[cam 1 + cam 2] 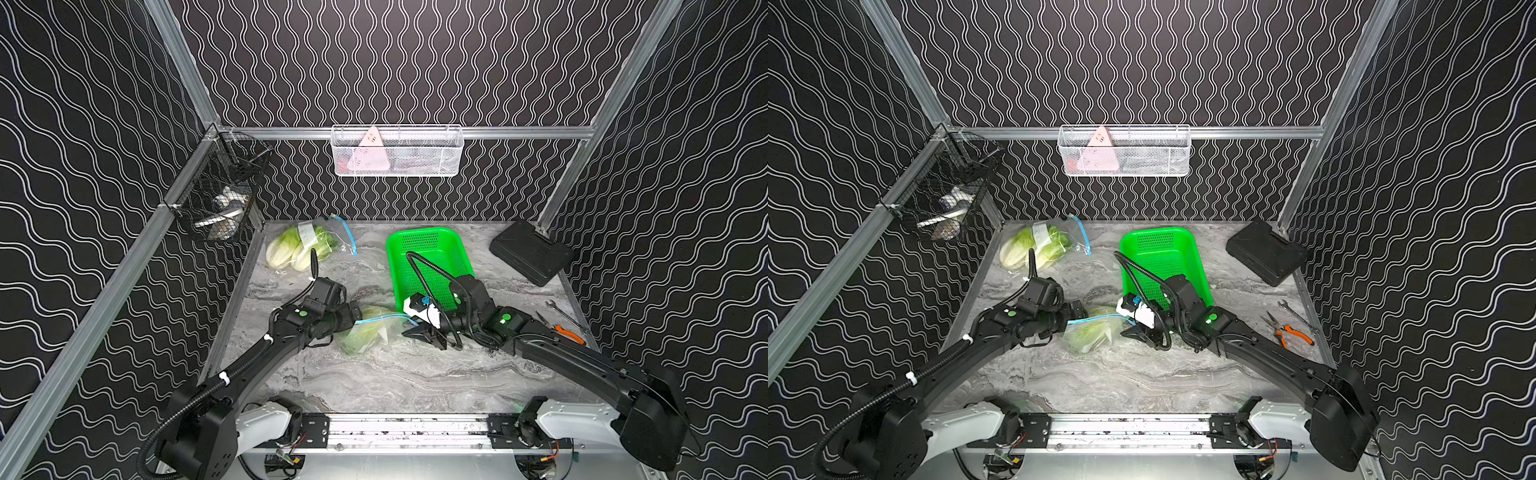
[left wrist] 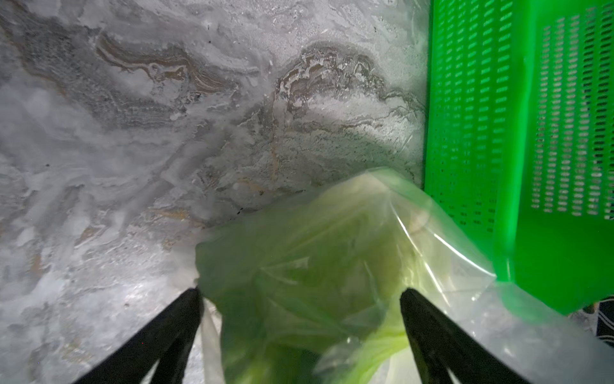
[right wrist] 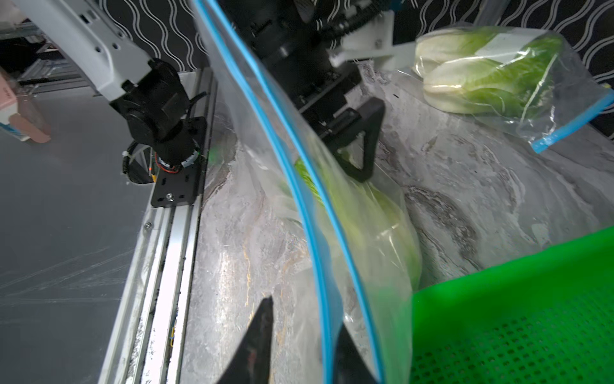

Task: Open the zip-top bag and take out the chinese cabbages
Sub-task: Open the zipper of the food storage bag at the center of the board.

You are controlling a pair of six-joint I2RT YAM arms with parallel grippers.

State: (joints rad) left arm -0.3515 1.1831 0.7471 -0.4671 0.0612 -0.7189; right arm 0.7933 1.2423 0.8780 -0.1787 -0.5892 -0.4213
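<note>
Currently I see left gripper (image 2: 300,292) spread wide around the bagged chinese cabbage (image 3: 382,232), right gripper (image 3: 304,316) part open astride the blue seal (image 3: 296,181) of the zip-top bag (image 1: 365,332), green basket (image 1: 419,241) just right.

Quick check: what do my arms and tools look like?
The left arm and right arm are black, with white base links, a green dot near each wrist and ribbed black cable hose, white ties on the left's. The left tool and right tool have black triangular fingers.

glossy clear plastic bag (image 1: 365,332), perforated plastic basket (image 1: 417,232)
</note>
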